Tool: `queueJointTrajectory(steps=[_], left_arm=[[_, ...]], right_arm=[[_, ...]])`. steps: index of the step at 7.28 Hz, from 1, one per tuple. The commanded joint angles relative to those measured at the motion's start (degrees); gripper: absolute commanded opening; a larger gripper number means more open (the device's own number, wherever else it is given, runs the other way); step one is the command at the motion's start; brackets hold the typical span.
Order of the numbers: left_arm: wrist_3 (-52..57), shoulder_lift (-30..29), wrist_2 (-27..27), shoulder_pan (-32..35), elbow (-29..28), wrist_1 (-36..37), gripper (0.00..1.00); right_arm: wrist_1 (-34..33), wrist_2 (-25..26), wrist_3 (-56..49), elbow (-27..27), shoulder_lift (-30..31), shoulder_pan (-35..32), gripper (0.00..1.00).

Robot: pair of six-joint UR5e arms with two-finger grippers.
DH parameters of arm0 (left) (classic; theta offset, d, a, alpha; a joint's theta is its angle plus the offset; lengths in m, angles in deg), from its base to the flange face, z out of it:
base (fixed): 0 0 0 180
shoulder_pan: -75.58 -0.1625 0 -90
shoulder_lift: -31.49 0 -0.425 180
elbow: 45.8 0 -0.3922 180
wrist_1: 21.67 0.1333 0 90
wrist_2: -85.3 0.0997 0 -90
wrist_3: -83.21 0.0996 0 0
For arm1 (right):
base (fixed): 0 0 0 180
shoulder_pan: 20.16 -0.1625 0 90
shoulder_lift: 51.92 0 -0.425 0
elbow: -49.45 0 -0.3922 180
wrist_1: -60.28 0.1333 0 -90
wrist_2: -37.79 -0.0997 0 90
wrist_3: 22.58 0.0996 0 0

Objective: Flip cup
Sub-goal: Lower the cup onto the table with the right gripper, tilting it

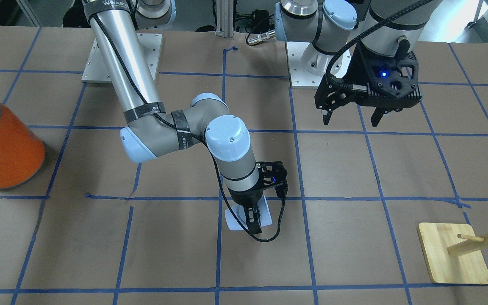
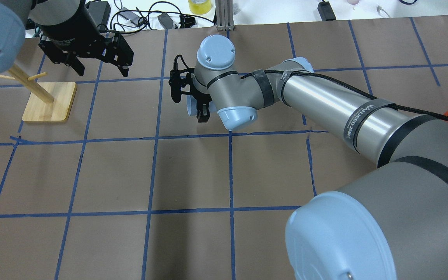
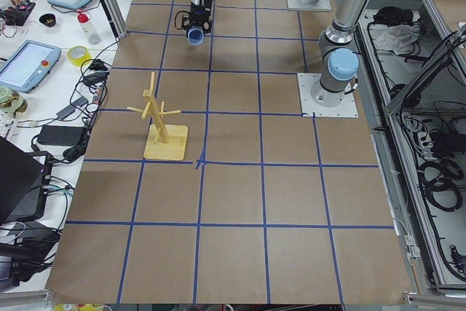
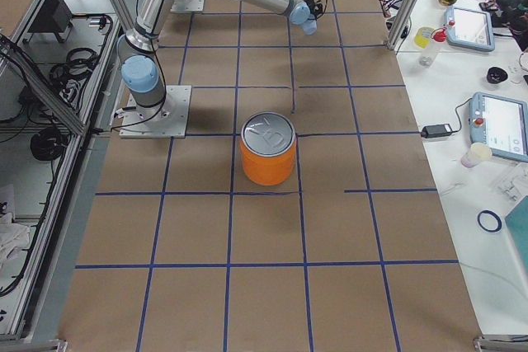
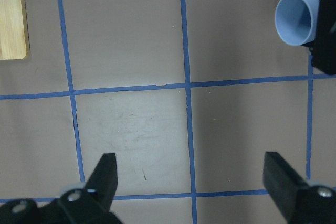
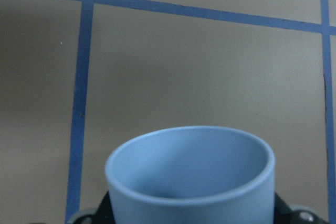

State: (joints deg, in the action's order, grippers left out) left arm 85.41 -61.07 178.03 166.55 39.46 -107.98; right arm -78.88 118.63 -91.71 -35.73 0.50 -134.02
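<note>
While the right gripper point(image 1: 253, 221) has its two fingers closed across the body of the small pale blue-white tapered plastic cup point(image 1: 234, 221), the main worry is slip. The cup's wall looks smooth and narrows toward the base, so a quick wrist roll could let it slide or twist out between the pads. The cup sits near the middle of the brown paper-covered table with its blue tape grid point(image 1: 354, 169), toward the far side from the robot's bases. It is held tilted onto its side rather than upright, with its mouth turned toward the robot's left. Whether it clears the paper or brushes it I cannot tell. If it is set down at this angle and let go, I would expect it to roll off across the grid. If the wrist comes down too low while turning, the rim could catch on the paper and lever the cup loose. The left gripper point(image 1: 350, 120) hangs above the table near its own base, its jaws spread wide with nothing between them, well apart from the cup, so a collision seems unlikely. The cup's inside shows bare and empty in both wrist views. The large orange cylindrical canister with a metal lid point(image 1: 6, 148) stands at the far right with its lid on, contents hidden. A light wooden stand with pegs point(image 1: 453, 254) stands at the far left.
</note>
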Motion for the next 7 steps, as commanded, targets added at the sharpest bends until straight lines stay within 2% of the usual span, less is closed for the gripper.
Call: queueJointTrajectory(steps=[1, 2, 7], left_arm=[[0.0, 0.01, 0.0, 0.0, 0.0, 0.0, 1.0], [0.0, 0.01, 0.0, 0.0, 0.0, 0.0, 1.0], [0.09, 0.01, 0.0, 0.0, 0.0, 0.0, 1.0]], right_arm=[[0.56, -0.15, 0.92, -0.17, -1.17, -0.92, 0.2], [0.65, -0.15, 1.1, -0.08, -1.78, -0.92, 0.2], [0.65, -0.5, 1.19, -0.17, -2.14, -2.59, 0.45]])
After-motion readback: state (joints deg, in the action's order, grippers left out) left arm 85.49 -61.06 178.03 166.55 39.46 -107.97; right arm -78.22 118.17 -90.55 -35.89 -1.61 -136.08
